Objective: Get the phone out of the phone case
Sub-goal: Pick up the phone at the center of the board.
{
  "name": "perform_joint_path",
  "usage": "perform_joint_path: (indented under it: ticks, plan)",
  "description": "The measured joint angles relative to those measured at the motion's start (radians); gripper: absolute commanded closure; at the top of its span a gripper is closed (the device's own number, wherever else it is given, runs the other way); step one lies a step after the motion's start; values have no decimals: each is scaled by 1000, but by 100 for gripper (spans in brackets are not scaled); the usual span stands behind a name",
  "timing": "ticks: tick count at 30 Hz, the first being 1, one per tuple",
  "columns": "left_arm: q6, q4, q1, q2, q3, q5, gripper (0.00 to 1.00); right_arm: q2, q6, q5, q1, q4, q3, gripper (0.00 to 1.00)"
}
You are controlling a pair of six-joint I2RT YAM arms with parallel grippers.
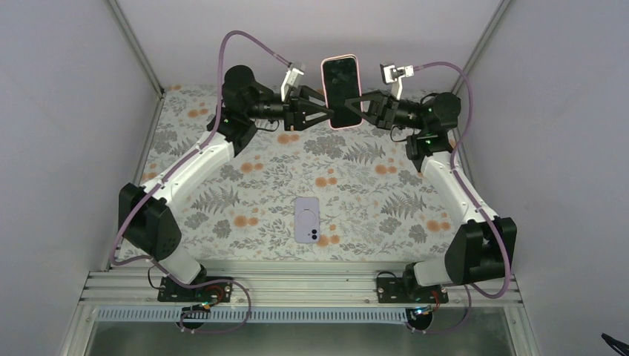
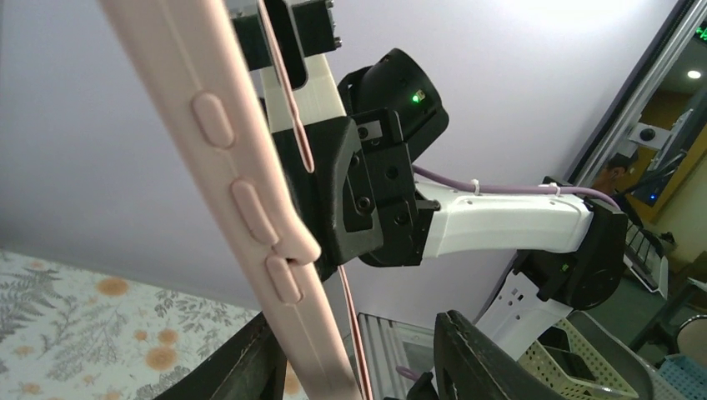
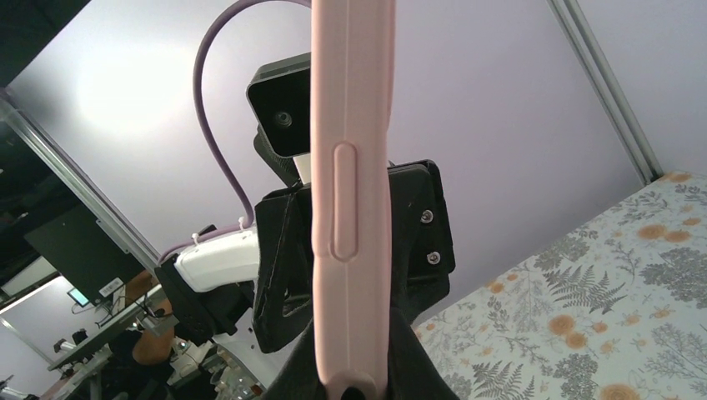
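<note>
A pink phone case [image 1: 341, 90] is held upright in the air above the back of the table, the dark screen of the phone in it towards the top camera. My right gripper [image 1: 365, 107] is shut on its right edge; in the right wrist view the case [image 3: 350, 167] is pinched between the gripper's [image 3: 354, 371] fingers. My left gripper [image 1: 325, 113] is open at the case's left edge. In the left wrist view the case [image 2: 250, 200] lies against one finger [image 2: 242, 367], and the other finger [image 2: 475, 358] stands well apart. A lavender phone [image 1: 306, 219] lies back up on the table, near the front.
The floral table cloth [image 1: 245, 170] covers the table between grey walls. An aluminium rail [image 1: 297, 285] runs along the near edge with both arm bases [image 1: 185, 285] on it. A metal post [image 1: 137, 44] stands at the back left corner.
</note>
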Motion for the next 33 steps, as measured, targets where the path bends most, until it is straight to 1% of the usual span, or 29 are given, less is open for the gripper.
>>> perform_joint_path:
  ticks: [6,10,12,16,18,20,23,27,30,32,33]
  plan:
    - [-35,44,-12,11,1,-4,66,-1,54,5,0,61,-17,96]
    - [-48,49,-21,28,5,-6,77,-4,79,11,0,94,-35,96]
    - [-49,49,-21,36,7,-6,81,-6,86,15,0,100,-43,96]
    - [-52,21,-21,41,12,-13,91,-7,64,21,-2,106,-50,95]
    - [-47,-3,-21,41,19,-16,97,-9,39,23,-2,106,-50,92]
    - [-20,-40,-21,41,32,-19,98,-9,24,26,-2,100,-51,86]
    - [60,-126,-21,41,58,-21,98,-18,-10,26,-2,50,-51,78]
    - [194,-262,-22,41,85,-9,98,-45,-126,24,0,-126,-13,66]
    - [286,-366,-23,41,98,3,98,-53,-231,25,0,-258,29,62]
    - [342,-431,-23,41,103,11,98,-55,-314,26,0,-360,62,53]
    - [365,-459,-22,41,104,14,98,-55,-355,27,0,-414,80,50]
